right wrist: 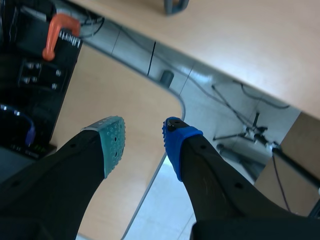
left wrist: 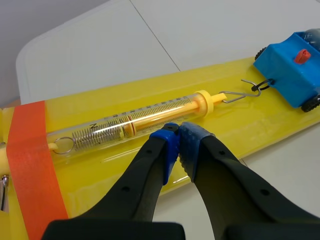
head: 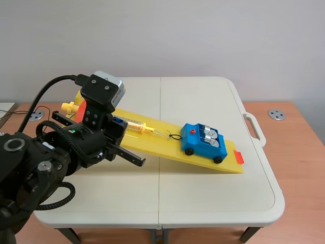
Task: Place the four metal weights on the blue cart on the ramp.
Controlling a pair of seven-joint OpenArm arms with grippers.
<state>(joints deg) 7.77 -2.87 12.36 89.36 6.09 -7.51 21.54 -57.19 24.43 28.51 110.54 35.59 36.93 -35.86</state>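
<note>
A blue cart point(head: 203, 141) stands low on the yellow ramp point(head: 152, 147), with shiny metal weights point(head: 209, 135) upright in its bed. A wire hook point(left wrist: 245, 92) links the cart point(left wrist: 292, 75) to a clear spring scale point(left wrist: 140, 120) lying along the ramp. My left gripper point(left wrist: 178, 135) is shut on nothing, its tips just above the ramp's near edge beside the scale. In the scene view this gripper point(head: 141, 161) sits at the ramp's front edge, left of the cart. My right gripper point(right wrist: 142, 137) is open and empty, off the table and over wooden surfaces and floor.
The ramp lies across a white folding table point(head: 203, 203) whose handle point(head: 254, 127) sticks out at the right. Orange tape marks the ramp's low end point(head: 238, 156) and its high end point(left wrist: 35, 165). A round metal disc point(head: 277, 114) lies on the wooden desk to the right.
</note>
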